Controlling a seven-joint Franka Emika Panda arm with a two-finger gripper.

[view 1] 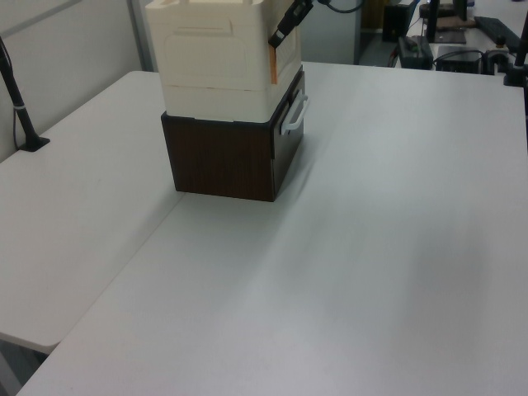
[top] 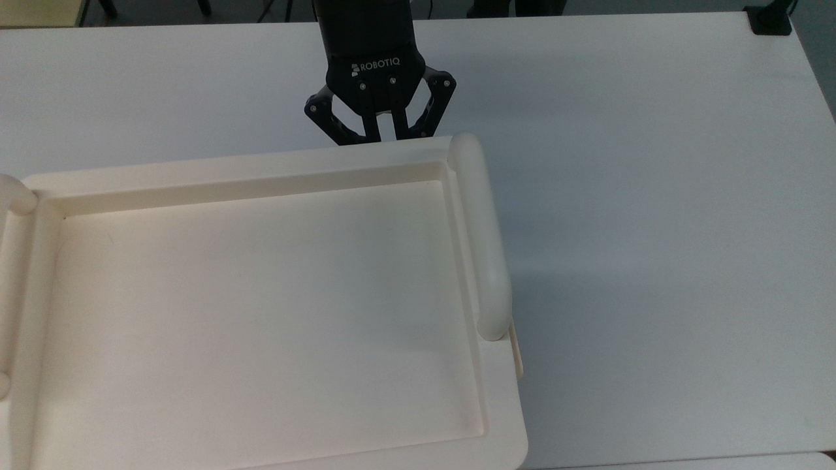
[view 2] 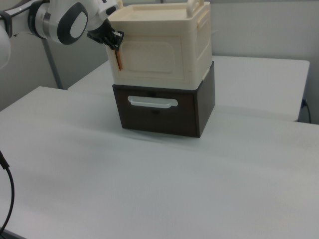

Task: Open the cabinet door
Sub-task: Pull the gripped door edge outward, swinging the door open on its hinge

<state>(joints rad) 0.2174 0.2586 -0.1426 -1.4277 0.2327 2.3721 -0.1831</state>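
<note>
White tabletop (view 1: 396, 247) carries a dark brown drawer box (view 2: 159, 112) with the cream cabinet (view 2: 159, 50) stacked on top. The cabinet door (view 2: 149, 59) is its front face in the right view, long axis horizontal. The gripper (view 2: 113, 41) sits at the door's left edge in the right view, by an orange strip (view 2: 118, 59); fingers nearly closed, cannot tell if gripping the edge.
</note>
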